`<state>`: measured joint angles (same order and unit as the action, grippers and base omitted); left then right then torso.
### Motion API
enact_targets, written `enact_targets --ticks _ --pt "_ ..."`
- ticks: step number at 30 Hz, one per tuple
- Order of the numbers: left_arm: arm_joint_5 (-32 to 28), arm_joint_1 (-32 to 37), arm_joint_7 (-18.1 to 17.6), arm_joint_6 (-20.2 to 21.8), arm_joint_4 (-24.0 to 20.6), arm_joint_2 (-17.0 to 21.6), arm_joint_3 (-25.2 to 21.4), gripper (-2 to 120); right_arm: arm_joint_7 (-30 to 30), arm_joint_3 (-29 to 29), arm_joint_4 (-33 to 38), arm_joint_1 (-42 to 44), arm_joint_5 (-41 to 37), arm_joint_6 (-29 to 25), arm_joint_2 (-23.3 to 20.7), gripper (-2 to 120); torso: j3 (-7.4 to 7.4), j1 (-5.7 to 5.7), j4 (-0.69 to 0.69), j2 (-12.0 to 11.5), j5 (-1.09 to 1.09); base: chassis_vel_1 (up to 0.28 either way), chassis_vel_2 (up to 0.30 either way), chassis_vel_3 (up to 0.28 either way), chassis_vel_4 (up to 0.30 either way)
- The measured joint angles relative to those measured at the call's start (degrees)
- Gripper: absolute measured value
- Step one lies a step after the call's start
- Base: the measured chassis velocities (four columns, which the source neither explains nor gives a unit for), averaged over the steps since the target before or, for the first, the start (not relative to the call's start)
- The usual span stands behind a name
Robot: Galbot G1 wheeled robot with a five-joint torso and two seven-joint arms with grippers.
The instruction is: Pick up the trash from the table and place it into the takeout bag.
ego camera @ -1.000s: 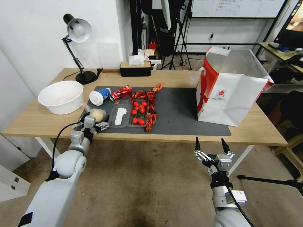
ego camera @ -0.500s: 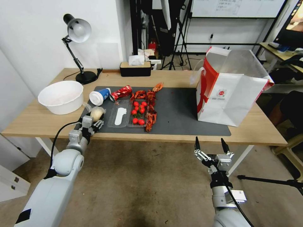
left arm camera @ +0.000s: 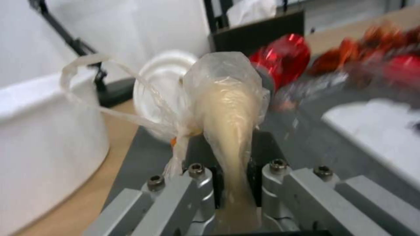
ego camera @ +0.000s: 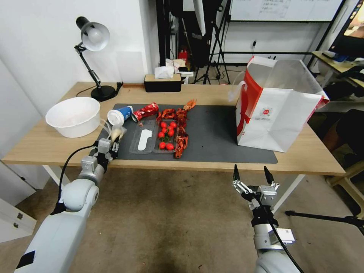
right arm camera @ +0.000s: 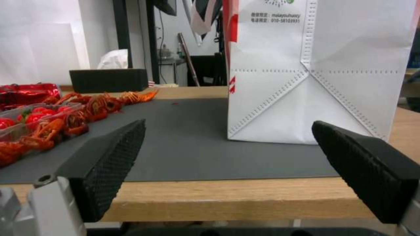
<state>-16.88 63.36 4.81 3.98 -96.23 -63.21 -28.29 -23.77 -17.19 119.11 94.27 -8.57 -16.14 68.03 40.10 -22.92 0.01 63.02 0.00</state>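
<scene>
clear bag [left arm camera: 225, 98] pinched in left gripper [ego camera: 110, 145] jaws over mat edge, right gripper [ego camera: 250, 174] in front of table, jaws spread

A broad strip of bare mat [ego camera: 212, 132] lies open between the crayfish [ego camera: 181, 136] and the bag [ego camera: 276, 113]. The bag stands tall at the tabletop's [ego camera: 303, 159] right end, its mouth open upward. On the left it is crowded: bowl [ego camera: 74, 115], cup [ego camera: 119, 115], can [ego camera: 146, 111] and tray [ego camera: 153, 140] sit close together. The lamp [ego camera: 93, 57] and tissue box [ego camera: 163, 82] line the far edge.
</scene>
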Motion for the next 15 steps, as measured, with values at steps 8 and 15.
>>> enact_targets --ticks 8,15 --pt "-11.0 -3.6 7.4 -3.3 -2.7 3.5 4.0 7 0.0 0.0 0.2 0.1 0.0 0.0 0.3 95 0.0 0.0 0.0 0.0 0.01 0.0 0.0 0.0 0.0" --pt "-26.0 -13.8 15.0 -6.9 -2.4 8.3 13.9 7 0.0 -0.2 0.4 0.3 0.0 0.0 0.6 95 0.01 0.0 -0.01 0.0 0.0 0.0 0.0 0.0 0.0"
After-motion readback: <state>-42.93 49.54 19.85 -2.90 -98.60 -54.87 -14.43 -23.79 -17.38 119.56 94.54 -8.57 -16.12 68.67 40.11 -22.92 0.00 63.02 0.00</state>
